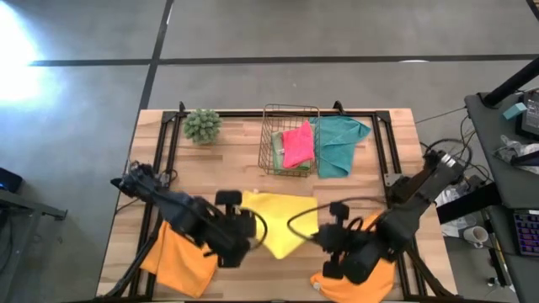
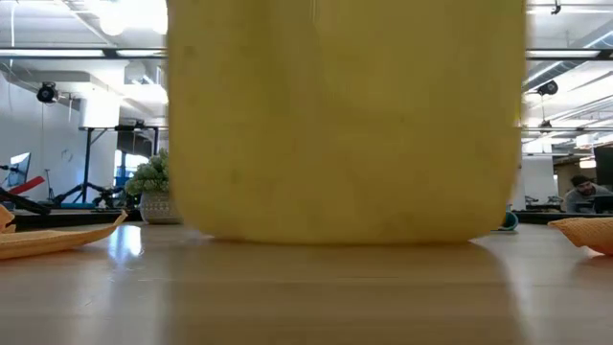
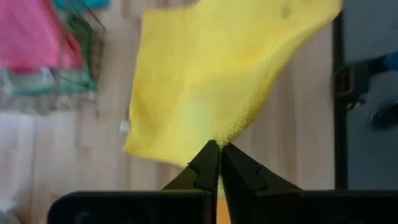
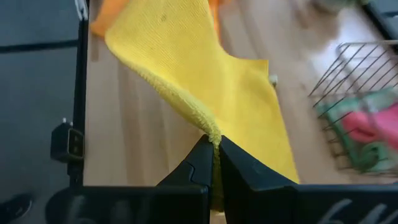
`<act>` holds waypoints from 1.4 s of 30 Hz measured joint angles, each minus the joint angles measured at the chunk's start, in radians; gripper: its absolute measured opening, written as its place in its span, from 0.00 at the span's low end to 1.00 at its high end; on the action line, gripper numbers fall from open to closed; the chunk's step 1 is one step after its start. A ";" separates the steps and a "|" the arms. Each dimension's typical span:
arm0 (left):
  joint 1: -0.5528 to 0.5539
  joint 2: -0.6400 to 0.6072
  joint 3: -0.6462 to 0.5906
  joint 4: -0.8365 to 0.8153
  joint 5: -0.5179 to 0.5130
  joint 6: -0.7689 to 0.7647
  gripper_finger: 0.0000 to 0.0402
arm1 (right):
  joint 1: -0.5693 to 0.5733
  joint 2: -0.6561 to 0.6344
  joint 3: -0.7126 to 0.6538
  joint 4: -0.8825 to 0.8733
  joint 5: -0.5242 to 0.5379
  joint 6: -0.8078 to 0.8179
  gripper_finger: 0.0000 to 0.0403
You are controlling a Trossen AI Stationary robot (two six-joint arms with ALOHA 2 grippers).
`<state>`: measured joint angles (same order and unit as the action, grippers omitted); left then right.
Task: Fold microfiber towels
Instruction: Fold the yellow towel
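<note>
Both grippers were clamped on the yellow towel (image 1: 278, 220): left gripper (image 3: 219, 148) pinched one edge, right gripper (image 4: 214, 142) pinched the opposite edge, jaws fully together on cloth. The towel hung between them near the front of the tabletop (image 1: 236, 160), its far part draped on the wood. One orange towel (image 1: 178, 259) lay under the left arm, another (image 1: 370, 278) under the right. Past the grippers sat the wire basket (image 1: 290, 139) with a pink towel (image 1: 297, 145) in it and a teal towel (image 1: 339, 143) beside it.

Risks, as I judged them: both pinches were thin, right at the hem, so uneven pull could slip a corner out. Mismatched travel would skew the fold.
</note>
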<state>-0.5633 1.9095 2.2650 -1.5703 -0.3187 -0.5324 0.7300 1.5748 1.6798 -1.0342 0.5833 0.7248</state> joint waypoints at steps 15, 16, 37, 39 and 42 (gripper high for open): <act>-0.100 0.074 -0.350 0.271 0.004 -0.220 0.00 | 0.067 0.207 0.000 -0.004 -0.046 0.202 0.02; -0.100 0.074 -0.368 0.290 0.003 -0.232 0.00 | 0.067 0.216 0.000 -0.004 -0.050 0.209 0.02; 0.064 0.071 -0.548 0.279 -0.082 -0.214 0.00 | -0.120 0.143 -0.276 0.001 -0.093 0.137 0.02; 0.092 0.071 -0.568 0.278 -0.078 -0.202 0.00 | -0.156 0.126 -0.334 0.079 -0.132 0.089 0.02; 0.127 0.071 -0.589 0.282 -0.062 -0.184 0.00 | -0.207 0.116 -0.412 0.156 -0.178 0.045 0.02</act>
<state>-0.4367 1.9800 1.6763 -1.2882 -0.3803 -0.7160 0.5229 1.6907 1.2677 -0.8783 0.4051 0.7698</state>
